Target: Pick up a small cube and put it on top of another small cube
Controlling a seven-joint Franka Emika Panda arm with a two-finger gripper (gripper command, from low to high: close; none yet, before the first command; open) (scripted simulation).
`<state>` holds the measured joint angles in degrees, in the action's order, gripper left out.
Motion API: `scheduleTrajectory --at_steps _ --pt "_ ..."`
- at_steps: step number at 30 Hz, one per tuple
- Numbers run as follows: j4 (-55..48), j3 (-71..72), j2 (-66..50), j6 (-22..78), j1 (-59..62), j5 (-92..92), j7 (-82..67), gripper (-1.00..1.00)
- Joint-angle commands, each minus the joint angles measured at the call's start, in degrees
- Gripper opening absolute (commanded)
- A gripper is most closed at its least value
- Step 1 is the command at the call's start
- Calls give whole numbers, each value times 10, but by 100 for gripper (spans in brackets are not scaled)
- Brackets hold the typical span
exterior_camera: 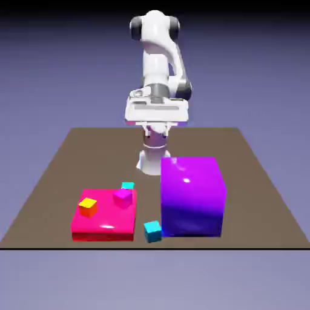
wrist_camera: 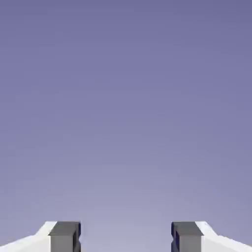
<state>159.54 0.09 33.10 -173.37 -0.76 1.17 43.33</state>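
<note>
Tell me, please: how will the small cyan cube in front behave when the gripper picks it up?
The small cyan cube looks rigid, with flat faces, so it should not roll. Its glossy surface may slip between the fingers. Being tiny, it is probably light.

Exterior view: fixed camera, raised, set back from the table [exterior_camera: 54, 175], looking down across its near edge at the arm [exterior_camera: 158, 66]; whole tabletop, all blocks and the backdrop above in frame. Hand view: rides on the hand, looks out along the gripper [wrist_camera: 126, 237]; the two grey fingertips [wrist_camera: 64, 236] sit wide apart at the bottom edge, only plain blue-violet backdrop beyond them. Shared between the views: the gripper's fingers and the backdrop; no part of the tabletop appears in both.
</note>
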Motion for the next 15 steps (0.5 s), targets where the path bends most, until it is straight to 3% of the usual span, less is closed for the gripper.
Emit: scheduleTrajectory --at_steps 1,15 --pt "-7 -7 -10 9 -6 -8 -25 0" --pt "-99 -111 -155 132 -88 -124 -374 0"
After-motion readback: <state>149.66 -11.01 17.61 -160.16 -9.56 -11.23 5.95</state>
